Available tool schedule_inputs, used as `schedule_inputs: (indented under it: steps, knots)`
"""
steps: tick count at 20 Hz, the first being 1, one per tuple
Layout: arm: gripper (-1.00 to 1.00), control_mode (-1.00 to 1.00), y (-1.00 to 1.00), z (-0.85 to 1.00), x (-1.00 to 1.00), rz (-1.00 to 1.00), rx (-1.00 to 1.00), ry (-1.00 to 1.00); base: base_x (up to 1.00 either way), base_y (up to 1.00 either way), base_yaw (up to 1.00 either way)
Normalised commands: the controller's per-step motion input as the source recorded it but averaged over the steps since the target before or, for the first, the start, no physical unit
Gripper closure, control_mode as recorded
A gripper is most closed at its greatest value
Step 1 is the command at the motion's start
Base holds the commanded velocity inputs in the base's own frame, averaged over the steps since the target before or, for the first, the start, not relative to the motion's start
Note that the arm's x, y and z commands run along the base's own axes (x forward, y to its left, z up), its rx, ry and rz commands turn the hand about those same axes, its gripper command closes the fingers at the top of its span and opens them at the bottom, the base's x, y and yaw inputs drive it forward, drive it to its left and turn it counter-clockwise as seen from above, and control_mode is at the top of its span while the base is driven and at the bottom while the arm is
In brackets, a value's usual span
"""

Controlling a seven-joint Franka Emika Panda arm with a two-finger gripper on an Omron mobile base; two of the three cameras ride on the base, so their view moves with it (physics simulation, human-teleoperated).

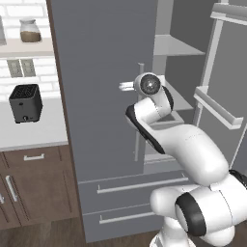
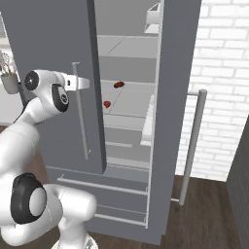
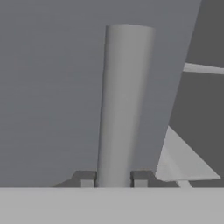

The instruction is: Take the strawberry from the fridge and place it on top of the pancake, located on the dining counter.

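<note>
White brick wall [image 2: 219, 73] behind, and the matte grey fridge [image 1: 96, 96] has its right door swung wide; the gripper [image 3: 113, 179] pinches the left door's slim round silver handle [image 3: 124, 105] between its fingers; the tiny red strawberry [image 2: 107, 104] sits on a pale shelf [image 2: 129, 104] inside, well apart from them.

Arm [image 1: 193, 149]: glossy white rounded shells, fat bulbous links. Dark grey/black bands at the joints, black trim seam along one link. Round end cap [image 1: 150, 85] is grey with a small light centre. Fingertips [image 3: 85, 179] small, square, dark grey.
</note>
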Motion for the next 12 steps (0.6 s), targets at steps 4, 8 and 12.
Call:
schedule_inputs:
  steps: [4,8,12]
  knots:
    - [1.00,-1.00,0.44,-0.10,-0.99,0.00,0.00,0.00,0.00,0.00,0.00]
    - [1.00,-1.00,0.52,-0.04,-0.98,0.00,0.00,0.02,0.00,0.00,0.00]
    - [1.00,-1.00,0.58,0.00,-0.85,-0.02,0.00,0.12,0.00,0.00,0.00]
